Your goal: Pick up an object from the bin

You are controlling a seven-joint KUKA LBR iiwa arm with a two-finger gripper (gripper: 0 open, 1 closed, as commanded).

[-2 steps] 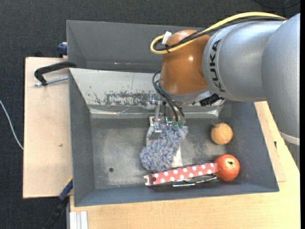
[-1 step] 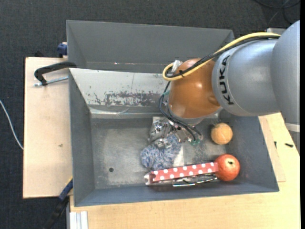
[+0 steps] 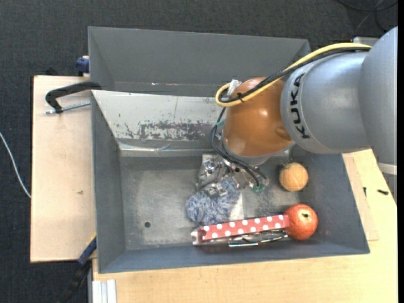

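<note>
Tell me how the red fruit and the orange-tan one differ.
The red apple is red with a yellowish patch; the orange-tan fruit is one plain colour. The red apple lies near the front wall, against the end of the polka-dot box; the orange-tan fruit lies further back, apart from that box. Both are round and much alike in size.

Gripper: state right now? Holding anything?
Gripper: open or closed cannot be told; nothing visibly held. It sits right over the blue-grey crumpled cloth.

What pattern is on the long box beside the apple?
Red with white dots; the box shows in the camera view.
</note>
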